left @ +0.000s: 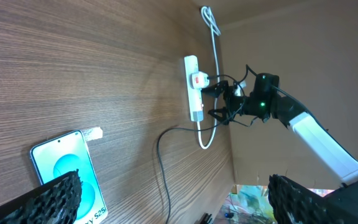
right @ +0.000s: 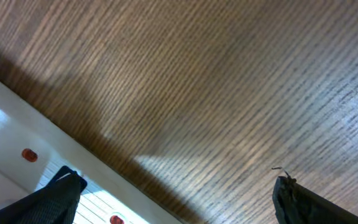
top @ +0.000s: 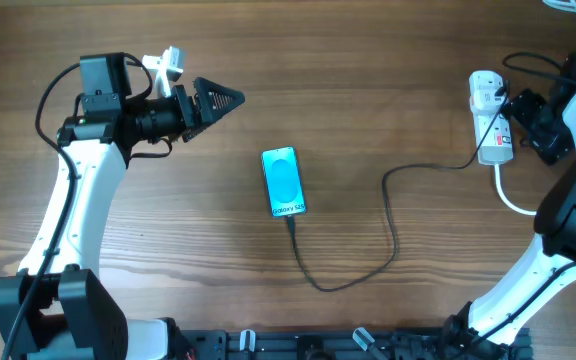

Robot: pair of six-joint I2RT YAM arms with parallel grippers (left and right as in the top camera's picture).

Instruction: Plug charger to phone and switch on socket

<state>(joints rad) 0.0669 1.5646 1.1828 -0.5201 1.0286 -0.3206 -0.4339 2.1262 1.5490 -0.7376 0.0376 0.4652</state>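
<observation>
Well left of the phone (top: 284, 182) we see the left gripper (top: 233, 97), its ribbed black fingers spread wide and empty, then the glossy cyan slab flat on the wood-grain table (top: 368, 80), the thin charger (top: 393, 235) curling from its lower edge rightward to the white oblong socket (top: 490, 115), where the right gripper (top: 523, 122) gapes, holding nothing.

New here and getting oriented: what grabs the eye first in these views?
The bright cyan phone stands out first, lying in the middle of the wooden table. Next is the thin black charger, looping from the phone's lower end across to the white socket at the right edge.
</observation>
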